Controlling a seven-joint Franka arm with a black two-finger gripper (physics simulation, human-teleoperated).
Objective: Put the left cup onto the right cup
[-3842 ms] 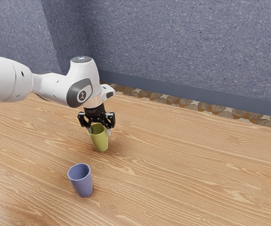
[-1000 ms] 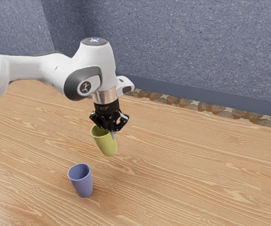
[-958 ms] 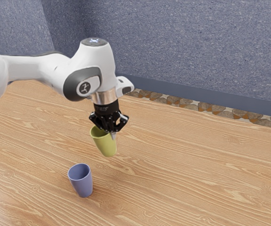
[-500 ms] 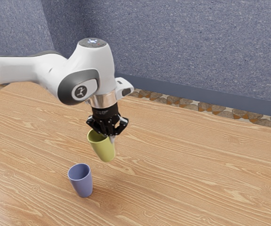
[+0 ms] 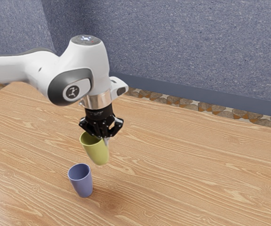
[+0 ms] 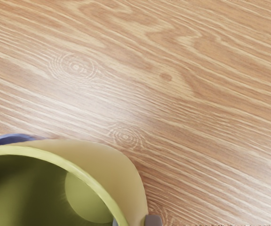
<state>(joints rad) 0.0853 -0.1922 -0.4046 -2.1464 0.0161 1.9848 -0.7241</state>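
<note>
Observation, working from the exterior view's left. The purple cup (image 5: 80, 179) stands upright on the tabletop (image 5: 196, 155), mouth open, near the front edge of the scene. It is untouched and nothing is in it.

Just to its right and higher, the green cup (image 5: 95, 148) hangs clear of the tabletop. It is tilted, with its mouth turned up toward the exterior view's left and its base pointing down and right. My pincer (image 5: 100, 133) is closed narrowly on the rim wall of this cup and holds nothing else. In the wrist view the green cup (image 6: 55, 188) sits directly under my hand, and a sliver of the purple cup (image 6: 13, 139) shows past its rim, so the two are close but not lined up.

Assessment: the step in hand is the carry to the purple cup, and the stacking is not yet done.

Recommendation: bring the green cup's base squarely over the purple mouth before lowering. I should correct the tilt, since a slanted base may catch the purple rim and tip that cup. I should descend slowly and release only once the base is seated.

To the right, the tabletop carries nothing relevant.
</note>
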